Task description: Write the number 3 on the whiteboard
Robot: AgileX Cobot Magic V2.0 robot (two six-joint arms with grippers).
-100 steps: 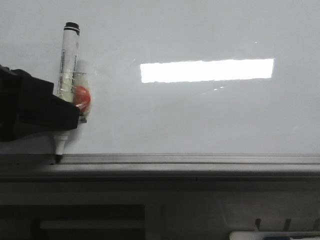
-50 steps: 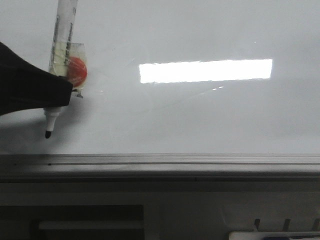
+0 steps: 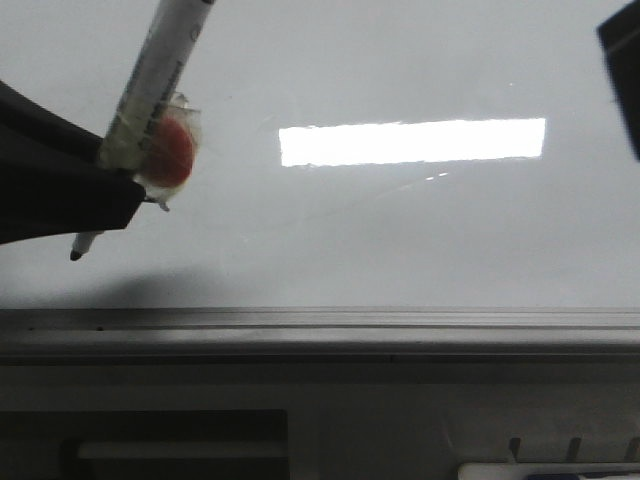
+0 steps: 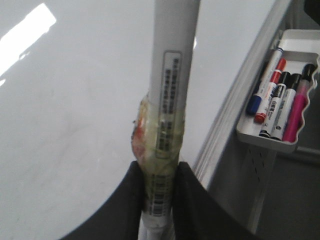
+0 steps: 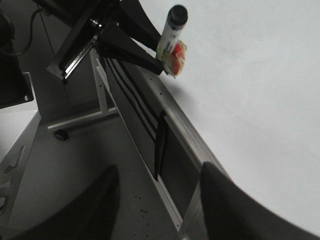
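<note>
Glossy and unmarked, the whiteboard [image 3: 400, 230] carried no number 3 yet, while the left gripper [image 4: 159, 175], clamped on a tilted marker [image 3: 150, 85], held its tip just above the board's near edge, and the next move would probably bring the right gripper [image 5: 155, 200] to the marker; that gripper stood open.

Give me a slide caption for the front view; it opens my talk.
Left gripper fingers hold a tilted marker over the unmarked whiteboard.

— Where do you look from?
— My front camera faces forward, close over the glossy pale whiteboard [image 3: 400, 230]. My left wrist camera sits tight on the white barrelled marker [image 4: 170, 100].
— Any overlap?
— My right wrist camera, farther back, shares them.
</note>
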